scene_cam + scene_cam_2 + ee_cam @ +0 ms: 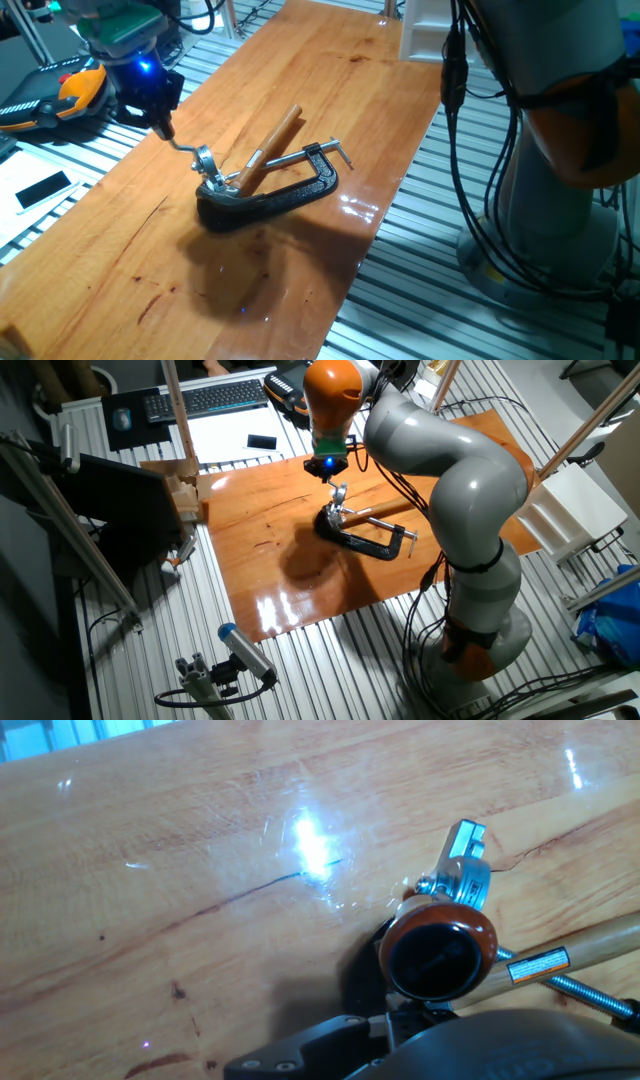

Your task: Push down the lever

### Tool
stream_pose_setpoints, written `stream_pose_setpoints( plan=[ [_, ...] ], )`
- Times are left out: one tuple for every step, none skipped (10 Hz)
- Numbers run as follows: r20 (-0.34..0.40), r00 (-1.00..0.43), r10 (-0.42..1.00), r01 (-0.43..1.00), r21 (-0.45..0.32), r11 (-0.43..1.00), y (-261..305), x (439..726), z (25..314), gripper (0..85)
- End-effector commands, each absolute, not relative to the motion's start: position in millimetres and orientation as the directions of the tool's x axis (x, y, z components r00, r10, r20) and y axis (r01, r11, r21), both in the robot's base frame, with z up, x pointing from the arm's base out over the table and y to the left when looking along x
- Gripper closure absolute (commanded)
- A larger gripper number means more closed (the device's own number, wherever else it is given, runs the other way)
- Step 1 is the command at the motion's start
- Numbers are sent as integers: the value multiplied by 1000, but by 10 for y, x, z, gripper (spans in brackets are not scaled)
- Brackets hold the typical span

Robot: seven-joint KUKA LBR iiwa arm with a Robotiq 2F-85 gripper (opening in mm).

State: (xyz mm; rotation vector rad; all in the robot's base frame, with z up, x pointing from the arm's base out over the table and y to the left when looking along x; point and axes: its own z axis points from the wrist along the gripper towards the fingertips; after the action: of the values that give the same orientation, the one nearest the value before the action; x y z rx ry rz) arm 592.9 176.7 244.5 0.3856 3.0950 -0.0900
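Lever (pixel 186 146) under tool (pixel 163 128), tool shut, wooden handle (pixel 272 146) & C-clamp (pixel 270 197) beside

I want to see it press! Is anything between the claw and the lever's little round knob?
Nothing: in one fixed view the claw sits right at the lever.

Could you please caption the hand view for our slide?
Hand view: the lever's round reddish knob fills the foreground above the wooden table.

Your lever (pixel 186 146) was a short, thin bent metal rod, tipped with a round dark-reddish knob (pixel 437 956), rising at a slant from its silvery fitting (pixel 206 160).
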Motion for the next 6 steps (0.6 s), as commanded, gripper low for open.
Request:
stream_pose_setpoints(
  plan=[
    [-25, -969, 244, 246, -54, 968, 1748, 5950, 2460, 850],
    [-21, -970, 240, 241, -52, 969, 1709, 5984, 2481, 850],
    [-21, -971, 239, 240, -52, 970, 1686, 6007, 2490, 850],
    [-21, -971, 239, 240, -52, 970, 1672, 6022, 2493, 850],
    [-21, -971, 239, 240, -50, 970, 1664, 6029, 2495, 850],
    [-18, -969, 248, 248, -37, 968, 1655, 6043, 2494, 850]
  ],
)
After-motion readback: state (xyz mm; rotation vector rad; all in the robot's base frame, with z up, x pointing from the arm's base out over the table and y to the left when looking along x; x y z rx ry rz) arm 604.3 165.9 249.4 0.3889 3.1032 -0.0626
